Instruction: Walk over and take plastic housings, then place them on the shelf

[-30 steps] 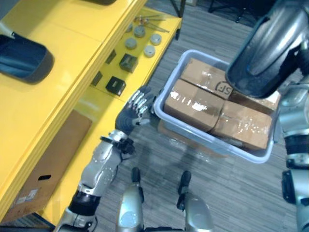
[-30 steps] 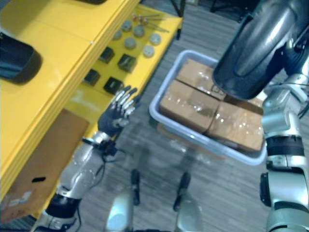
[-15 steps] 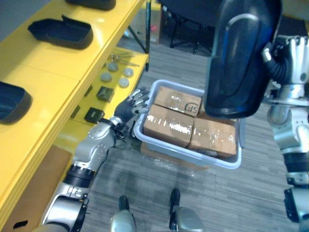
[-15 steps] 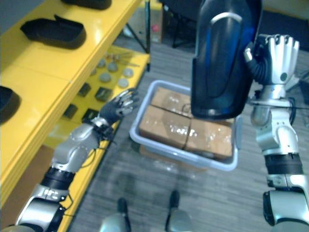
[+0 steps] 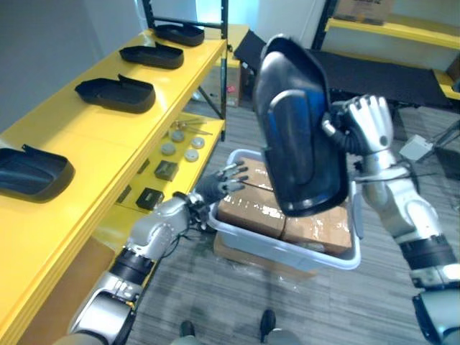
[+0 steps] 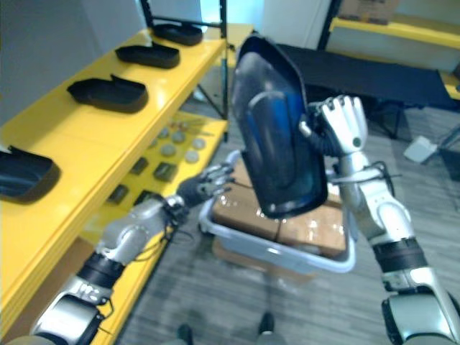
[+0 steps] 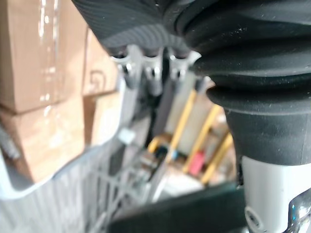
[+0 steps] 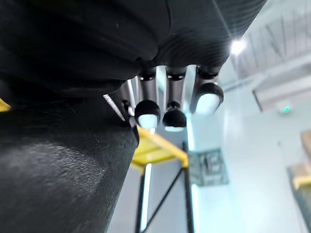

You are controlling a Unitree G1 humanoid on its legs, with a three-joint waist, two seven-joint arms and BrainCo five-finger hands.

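1 glossy, curved black housing [image 5: 298,129] stands upright in the right hand [image 5: 370,128].

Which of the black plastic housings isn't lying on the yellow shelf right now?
The housing held upright in the right hand, up in the air; the other four lie flat in a row along the shelf top.

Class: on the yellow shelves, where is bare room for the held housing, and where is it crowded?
Free: top shelf between the nearest housing and the second housing; a narrower gap before the third housing. Crowded: lower shelf with small parts; bin packed with boxes.
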